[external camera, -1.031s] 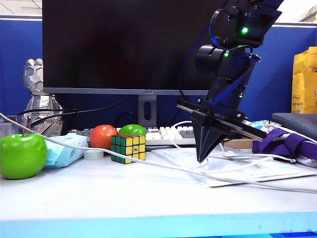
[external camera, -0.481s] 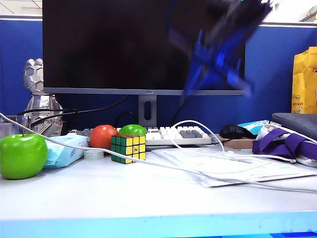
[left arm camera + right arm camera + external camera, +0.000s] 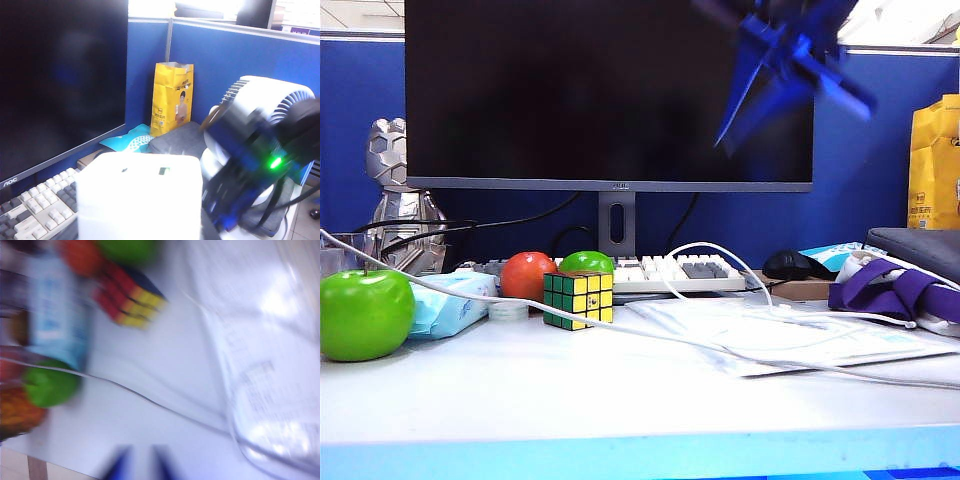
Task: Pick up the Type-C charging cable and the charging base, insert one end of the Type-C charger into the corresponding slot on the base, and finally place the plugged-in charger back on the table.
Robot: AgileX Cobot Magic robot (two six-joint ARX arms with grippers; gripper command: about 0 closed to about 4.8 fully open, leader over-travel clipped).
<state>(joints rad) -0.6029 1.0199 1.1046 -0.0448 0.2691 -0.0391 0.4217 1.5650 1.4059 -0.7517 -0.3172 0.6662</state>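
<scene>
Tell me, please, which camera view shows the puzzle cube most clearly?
The exterior view: the puzzle cube sits sharp and whole on the table before the keyboard. The right wrist view shows it badly smeared; the left wrist view misses it.

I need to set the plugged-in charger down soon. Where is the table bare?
Bare: the table's front strip, ahead of the white cable. Crowded: behind it, green apple, tissue packet, puzzle cube, plastic sleeve. Right gripper is high.
</scene>
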